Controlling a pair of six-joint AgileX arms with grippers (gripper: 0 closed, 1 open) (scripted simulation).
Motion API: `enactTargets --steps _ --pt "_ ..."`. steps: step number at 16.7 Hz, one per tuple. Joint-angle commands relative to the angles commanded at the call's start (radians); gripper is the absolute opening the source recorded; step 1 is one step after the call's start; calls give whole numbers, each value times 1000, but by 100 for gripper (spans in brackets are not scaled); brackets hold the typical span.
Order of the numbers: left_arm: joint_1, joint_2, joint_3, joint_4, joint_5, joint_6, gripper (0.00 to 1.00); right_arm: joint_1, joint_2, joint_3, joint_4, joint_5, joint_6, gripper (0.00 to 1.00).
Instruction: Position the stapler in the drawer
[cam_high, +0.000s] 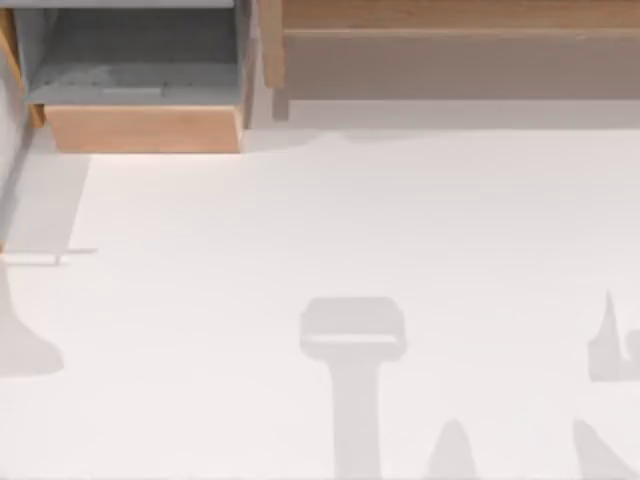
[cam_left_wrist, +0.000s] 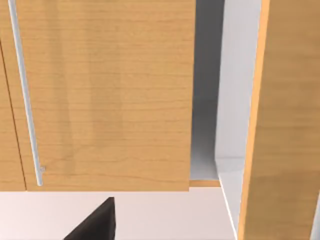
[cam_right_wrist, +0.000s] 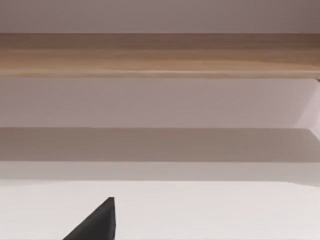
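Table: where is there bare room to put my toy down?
The white table is bare in front of the drawer and the brown shelf. Those two crowd its far edge. The drawer's grey floor also looks bare.

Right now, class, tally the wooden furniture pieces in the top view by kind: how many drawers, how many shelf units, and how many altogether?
Drawer, pulled open, tan front panel, grey inside: 1
Long brown wooden shelf unit at the table's far edge, right of the drawer: 1
Total: 2
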Motion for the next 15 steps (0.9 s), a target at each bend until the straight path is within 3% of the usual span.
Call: enactTargets --steps 13,15 --pt "0 0 0 0 0 0 2 0 0 0 0 0 0 100" --pt "0 0 0 0 0 0 0 0 0 0 0 0 0 100"
